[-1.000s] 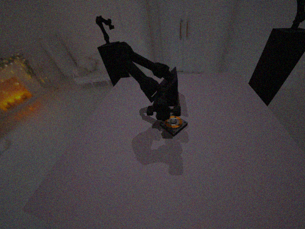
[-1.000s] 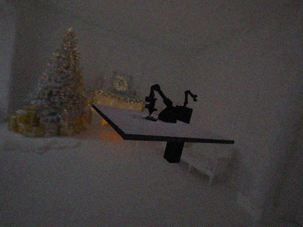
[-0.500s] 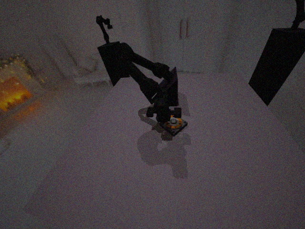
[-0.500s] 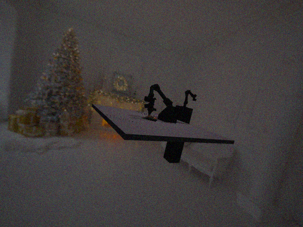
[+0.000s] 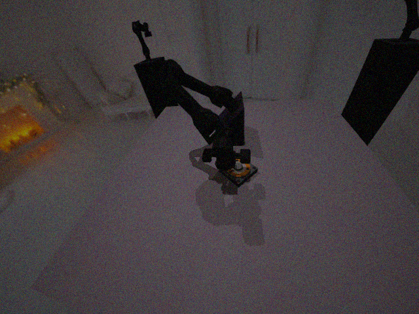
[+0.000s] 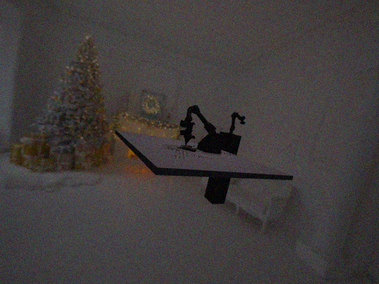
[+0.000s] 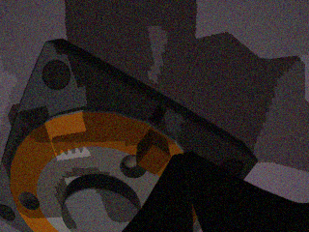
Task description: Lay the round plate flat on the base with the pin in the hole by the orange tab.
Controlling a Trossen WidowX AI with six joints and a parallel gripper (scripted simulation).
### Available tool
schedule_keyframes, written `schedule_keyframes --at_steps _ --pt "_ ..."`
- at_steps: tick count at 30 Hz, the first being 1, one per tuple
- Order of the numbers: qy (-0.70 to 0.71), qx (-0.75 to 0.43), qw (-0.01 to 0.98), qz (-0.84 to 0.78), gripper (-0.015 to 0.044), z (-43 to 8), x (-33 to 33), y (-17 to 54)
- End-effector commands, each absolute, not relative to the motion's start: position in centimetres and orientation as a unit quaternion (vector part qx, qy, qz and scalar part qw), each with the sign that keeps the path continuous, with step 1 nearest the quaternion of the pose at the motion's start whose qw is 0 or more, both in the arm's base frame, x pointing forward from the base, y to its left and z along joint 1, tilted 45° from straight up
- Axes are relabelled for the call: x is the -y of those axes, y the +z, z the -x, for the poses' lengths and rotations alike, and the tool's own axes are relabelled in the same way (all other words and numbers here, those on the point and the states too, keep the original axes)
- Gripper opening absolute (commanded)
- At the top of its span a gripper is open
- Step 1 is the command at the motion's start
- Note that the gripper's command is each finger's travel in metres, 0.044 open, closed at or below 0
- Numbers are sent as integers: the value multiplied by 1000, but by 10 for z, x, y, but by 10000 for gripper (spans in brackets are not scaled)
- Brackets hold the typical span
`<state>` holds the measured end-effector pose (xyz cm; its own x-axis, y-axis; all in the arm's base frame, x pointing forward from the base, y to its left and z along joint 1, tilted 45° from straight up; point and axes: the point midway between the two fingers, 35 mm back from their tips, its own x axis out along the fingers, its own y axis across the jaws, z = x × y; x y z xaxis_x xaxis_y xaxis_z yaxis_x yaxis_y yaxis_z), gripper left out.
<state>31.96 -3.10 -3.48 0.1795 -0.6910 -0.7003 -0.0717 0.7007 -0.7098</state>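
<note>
The orange-and-grey round plate (image 5: pixel 238 175) (image 7: pixel 23 169) sits around the pale post (image 5: pixel 238 165) (image 7: pixel 94 210) on the dark square base (image 5: pixel 253 171) (image 7: pixel 35 97). In the wrist view the orange tab (image 7: pixel 155 159) points toward the upper right. The hole (image 7: pixel 132 166) beside it shows a pale round spot inside, which looks like the pin's tip. Whether the plate lies fully flat is hard to tell. My gripper (image 6: pixel 186 144) (image 7: pixel 183 162) is shut and empty. Its dark fingertips are at the tab's right side, touching or very near it, and hide part of the plate.
The base stands on the pale table (image 5: pixel 152 236) (image 6: pixel 195 165) under my arm, whose shadow falls across it. A black box (image 5: pixel 150 87) carries a second small arm (image 5: pixel 145 47) behind. Another black box (image 5: pixel 382 84) stands at the right in the top view.
</note>
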Motion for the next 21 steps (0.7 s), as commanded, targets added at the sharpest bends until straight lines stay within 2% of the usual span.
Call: schedule_keyframes --at_steps 1,11,21 --pt "-221 -603 698 316 0 -320 30 -36" --pt "-220 -603 698 315 0 -311 1 -7" --pt "-219 -602 698 318 0 -313 4 -11"
